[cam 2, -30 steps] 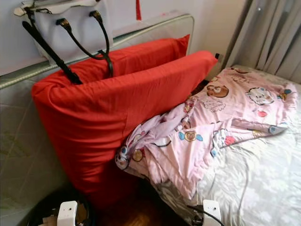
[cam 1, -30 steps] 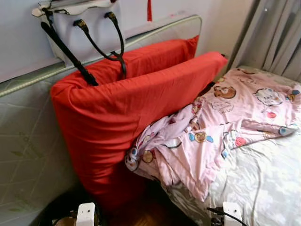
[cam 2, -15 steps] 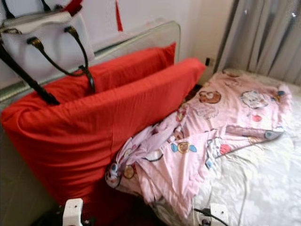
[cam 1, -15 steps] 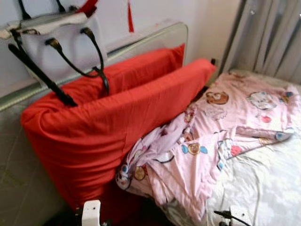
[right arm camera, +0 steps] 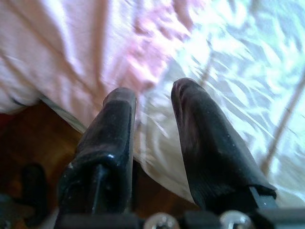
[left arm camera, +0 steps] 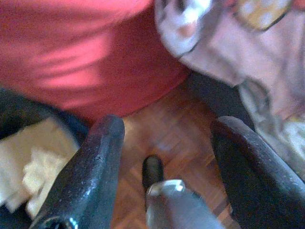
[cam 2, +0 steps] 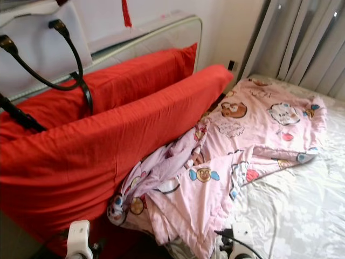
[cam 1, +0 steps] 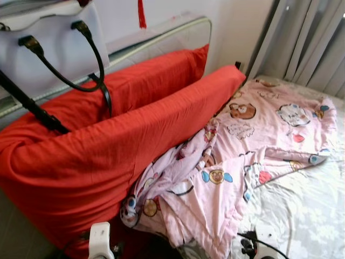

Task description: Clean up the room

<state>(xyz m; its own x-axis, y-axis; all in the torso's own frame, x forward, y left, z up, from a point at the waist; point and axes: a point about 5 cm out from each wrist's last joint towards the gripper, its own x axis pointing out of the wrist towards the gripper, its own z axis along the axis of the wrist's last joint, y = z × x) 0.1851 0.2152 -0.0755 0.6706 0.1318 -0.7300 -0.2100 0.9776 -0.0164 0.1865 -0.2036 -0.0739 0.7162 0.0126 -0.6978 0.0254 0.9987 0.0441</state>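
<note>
A crumpled pink quilt printed with cartoon animals (cam 1: pixel 253 156) lay across the head end of the bed, its bunched corner spilling over the bed's near edge beside the red cushion. Under it the pale grey floral bedsheet (cam 1: pixel 307 216) covered the mattress out to the far side. A thick red fabric cushion, folded double, stood on edge between the quilt and a grey quilted mattress with a piped edge, propped upright against the wall. A white handbag with black straps (cam 1: pixel 48 48) sat on top of the upright mattress, its straps drooping onto the red cushion. A red tassel (cam 1: pixel 142 11) hung against the wall above, and grey curtains (cam 1: pixel 307 43) hung past the bed's far corner.

The left gripper (left arm camera: pixel 164 138) hung low over brown parquet floor (left arm camera: pixel 176 138), its two black fingers spread wide with nothing between them; a dark round bin holding pale crumpled paper (left arm camera: pixel 28 157) sat near it, by the foot of the red cushion. The right gripper (right arm camera: pixel 152 114) hovered at the bed's near edge above the sheet and the quilt's hem, its fingers parted by a narrow gap and gripping nothing.
</note>
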